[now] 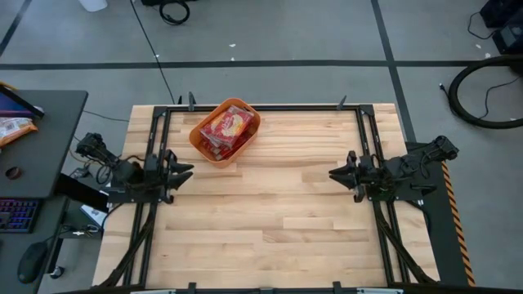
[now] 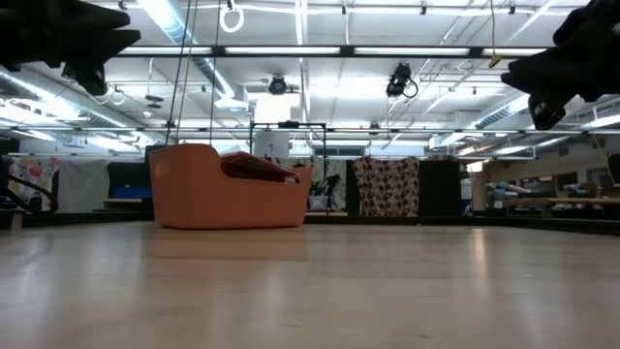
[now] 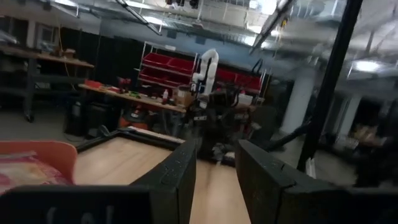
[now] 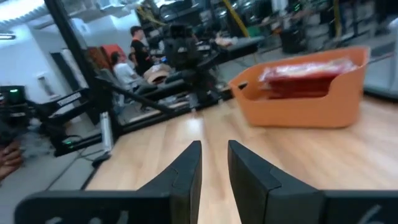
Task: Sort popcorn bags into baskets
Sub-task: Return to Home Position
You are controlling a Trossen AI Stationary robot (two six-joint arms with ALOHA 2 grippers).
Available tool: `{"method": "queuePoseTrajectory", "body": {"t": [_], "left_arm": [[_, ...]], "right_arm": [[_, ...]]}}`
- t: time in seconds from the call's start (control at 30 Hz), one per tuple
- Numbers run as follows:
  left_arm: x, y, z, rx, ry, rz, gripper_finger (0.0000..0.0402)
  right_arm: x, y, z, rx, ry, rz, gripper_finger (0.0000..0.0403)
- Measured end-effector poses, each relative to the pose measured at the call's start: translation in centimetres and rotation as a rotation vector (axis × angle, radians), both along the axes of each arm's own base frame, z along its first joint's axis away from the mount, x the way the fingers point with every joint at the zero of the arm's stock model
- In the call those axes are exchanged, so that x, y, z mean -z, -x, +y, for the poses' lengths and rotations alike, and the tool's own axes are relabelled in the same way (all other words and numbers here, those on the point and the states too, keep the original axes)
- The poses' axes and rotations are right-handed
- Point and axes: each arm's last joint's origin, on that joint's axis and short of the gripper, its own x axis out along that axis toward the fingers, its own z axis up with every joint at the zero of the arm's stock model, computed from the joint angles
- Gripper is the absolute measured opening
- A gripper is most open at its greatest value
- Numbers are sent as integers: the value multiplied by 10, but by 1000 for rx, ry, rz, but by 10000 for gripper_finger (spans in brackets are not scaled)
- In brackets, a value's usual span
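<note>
An orange basket (image 1: 196,135) stands on the wooden table toward its far left, and it also shows in the low view (image 2: 208,199) and the right wrist view (image 4: 298,109). Red popcorn bags (image 1: 227,125) lie stacked inside it, their tops above the rim (image 4: 305,78). My left gripper (image 1: 186,170) hangs at the table's left edge, pointing inward, open, with nothing between its fingers (image 3: 217,180). My right gripper (image 1: 333,173) hangs at the right edge, facing it, its fingers a small gap apart and empty (image 4: 214,168). Both stand well away from the basket.
Bare wood lies between the two arms (image 1: 261,204). Black frame rails (image 1: 270,107) run along the table's edges. A dark desk (image 1: 49,139) to the left holds a keyboard, a mouse and an orange-and-white packet (image 1: 12,128). People (image 4: 140,46) stand in the room beyond.
</note>
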Motion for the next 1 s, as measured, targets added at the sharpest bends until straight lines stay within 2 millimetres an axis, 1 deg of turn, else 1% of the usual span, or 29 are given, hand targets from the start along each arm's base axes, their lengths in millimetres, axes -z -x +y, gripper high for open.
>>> {"method": "queuePoseTrajectory", "body": {"t": [0.13, 0.27, 0.37, 0.47, 0.53, 0.6, 1.0], "left_arm": [[2, -1, 0, -22, -106, 40, 117], [4, -1, -1, -32, -167, 70, 117], [5, -1, -1, -45, -230, 87, 117], [5, -1, -1, -80, -389, 121, 117], [5, -1, -1, -94, -451, 133, 117], [5, -1, -1, -99, -472, 138, 117], [5, -1, -1, -99, -473, 138, 117]], "right_arm": [[0, 0, -2, 63, 109, 10, 83], [0, 0, -2, 66, 226, 22, 83], [0, 0, -2, 66, 255, 25, 83], [0, 0, -2, 65, 255, 25, 83], [0, 0, -2, 65, 255, 25, 83], [0, 0, -2, 65, 255, 25, 83], [0, 0, -2, 65, 255, 25, 83]]}}
